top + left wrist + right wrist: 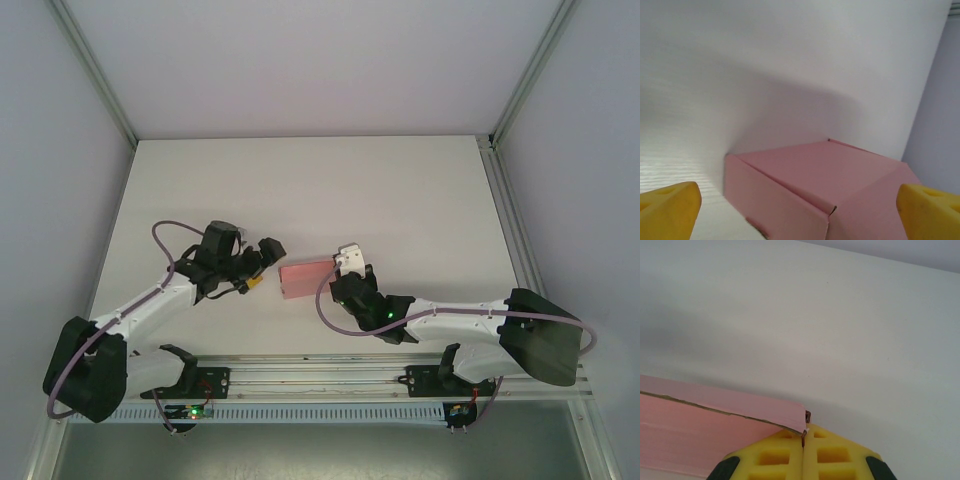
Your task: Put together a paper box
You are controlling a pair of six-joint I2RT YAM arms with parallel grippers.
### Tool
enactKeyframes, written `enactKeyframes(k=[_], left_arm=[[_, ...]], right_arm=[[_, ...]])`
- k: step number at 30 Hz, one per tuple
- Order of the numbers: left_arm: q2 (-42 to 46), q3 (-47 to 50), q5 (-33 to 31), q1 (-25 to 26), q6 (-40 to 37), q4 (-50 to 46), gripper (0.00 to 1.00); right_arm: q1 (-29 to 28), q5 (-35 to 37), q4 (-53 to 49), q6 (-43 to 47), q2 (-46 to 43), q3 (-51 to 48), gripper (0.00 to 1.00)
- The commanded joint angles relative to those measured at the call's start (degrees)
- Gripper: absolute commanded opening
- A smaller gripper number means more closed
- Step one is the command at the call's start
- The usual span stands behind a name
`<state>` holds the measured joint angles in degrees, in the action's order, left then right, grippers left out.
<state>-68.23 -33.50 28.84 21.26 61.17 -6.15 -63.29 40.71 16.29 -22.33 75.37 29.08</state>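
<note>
Top external | left fingers (670,207) wide | right fingers (835,455) closed at paper box (303,279) corner

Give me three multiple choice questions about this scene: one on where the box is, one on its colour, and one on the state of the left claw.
1. Where does the box lie?
A) between the left claw and the right claw
B) at the far edge
C) on the rail

2. What colour is the box?
A) blue
B) pink
C) white

3. How is the left claw?
A) shut on the box
B) shut on nothing
C) open

Answers:
1 A, the top view shows the box with one claw on each side.
2 B, its card is pink all over.
3 C, its yellow fingertips stand wide apart.
</note>
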Motion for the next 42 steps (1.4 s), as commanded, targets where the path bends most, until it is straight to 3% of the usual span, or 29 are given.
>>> enactKeyframes(k=[1,4,11,17,24,31,34,38,42], left_arm=[[-0.58,2.41,5.51,-0.16,2.96,10.39,1.0],[-0.93,5.31,7.45,-0.17,2.91,14.94,0.99],[-1.62,9.03,9.91,0.08,-0.31,18.96,0.86],[-3.69,9.85,9.74,0.59,-3.33,18.92,0.67],[-6.19,9.31,8.51,1.43,-8.8,17.57,0.48],[-7.84,8.97,6.95,2.11,-11.43,15.68,0.39],[-7.65,9.91,6.82,2.36,-11.73,16.2,0.37],[-6.14,10.63,4.77,3.39,-13.19,14.52,0.36],[-4.74,10.97,3.93,5.32,-15.33,13.93,0.35]], right_arm=[[-0.96,-2.91,-7.22,-0.78,1.7,-1.09,0.0],[-0.96,-2.98,-7.68,-1.8,2.3,-0.95,0.0],[-0.98,-2.83,-7.94,-2.41,3.38,-0.27,0.0],[-0.7,-5.6,-6.89,-2.49,2.87,-0.17,0.04],[-0.05,-12.68,-7.67,0.32,-3.16,-0.34,0.34],[4.03,-23.44,-6.95,2.37,-10.81,-1.54,0.63],[5.05,-25.55,-7.07,5.47,-13.78,-2.83,0.89],[7.64,-28.37,-5.7,6.05,-16.84,-3.85,0.97],[8.86,-31.68,-2.93,6.88,-18.07,-4.86,0.98]])
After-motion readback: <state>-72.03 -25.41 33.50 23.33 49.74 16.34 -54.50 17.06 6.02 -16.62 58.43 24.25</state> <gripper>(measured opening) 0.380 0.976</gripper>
